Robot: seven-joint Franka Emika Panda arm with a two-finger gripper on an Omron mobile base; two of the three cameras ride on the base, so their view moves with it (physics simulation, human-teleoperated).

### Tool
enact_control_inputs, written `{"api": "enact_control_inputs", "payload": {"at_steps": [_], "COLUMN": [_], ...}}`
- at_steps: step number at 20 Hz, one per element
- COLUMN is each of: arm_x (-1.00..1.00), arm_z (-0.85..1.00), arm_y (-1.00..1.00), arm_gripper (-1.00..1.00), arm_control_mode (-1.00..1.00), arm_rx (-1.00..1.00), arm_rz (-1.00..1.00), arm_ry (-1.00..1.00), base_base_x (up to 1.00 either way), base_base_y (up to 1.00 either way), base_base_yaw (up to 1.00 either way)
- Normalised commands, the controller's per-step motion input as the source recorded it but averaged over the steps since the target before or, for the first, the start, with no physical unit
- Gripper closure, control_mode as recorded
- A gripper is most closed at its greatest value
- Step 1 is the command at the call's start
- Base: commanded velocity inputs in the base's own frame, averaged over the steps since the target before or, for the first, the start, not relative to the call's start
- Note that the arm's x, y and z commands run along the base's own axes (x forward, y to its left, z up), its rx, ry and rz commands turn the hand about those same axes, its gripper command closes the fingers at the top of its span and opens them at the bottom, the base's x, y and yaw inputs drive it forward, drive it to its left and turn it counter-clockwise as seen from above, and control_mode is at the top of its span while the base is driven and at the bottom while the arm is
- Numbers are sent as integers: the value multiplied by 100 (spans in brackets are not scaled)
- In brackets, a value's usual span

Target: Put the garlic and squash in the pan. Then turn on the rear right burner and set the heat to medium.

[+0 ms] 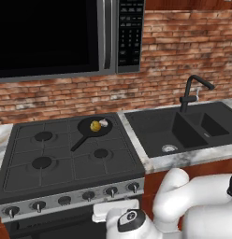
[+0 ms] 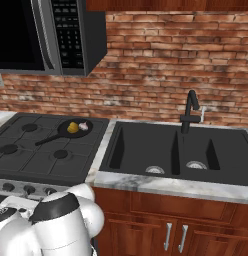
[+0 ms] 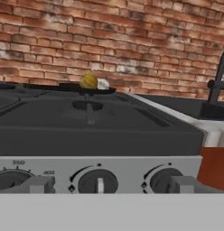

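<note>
Round black frying pan [image 1: 95, 127] on far right burner, small yellow squash [image 1: 95, 126] touching whitish garlic bulb [image 1: 104, 123] inside, fingers [image 3: 41, 184] apart near the stove knobs [image 3: 99, 182].

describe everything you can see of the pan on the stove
The pan is a round, shallow black frying pan with a long straight black handle, matte like dark metal. It sits upright and level on the grate over the rear right burner, its handle angled toward the front left of the stove. Inside it lie the yellow squash and, right beside it on the side nearer the sink, the small whitish garlic. From the hand view the pan appears as a thin dark rim with both vegetables showing above it.
</note>
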Motion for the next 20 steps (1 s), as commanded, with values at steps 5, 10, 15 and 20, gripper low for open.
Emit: {"api": "enact_control_inputs", "payload": {"at_steps": [5, 10, 15, 20], "arm_x": [8, 1, 22, 61], "arm_z": [-8, -21, -4, 0], "arm_y": [-14, -28, -35, -24], "arm_gripper": [-100, -100, -100, -100], "arm_control_mode": [-100, -100, -100, -100], "arm_rx": [0, 0, 0, 0], "arm_rz": [1, 0, 0, 0], "arm_ry": [0, 0, 0, 0], "base_base_x": [0, 0, 0, 0], "base_base_y": [0, 0, 0, 0], "base_base_yaw": [0, 0, 0, 0]}}
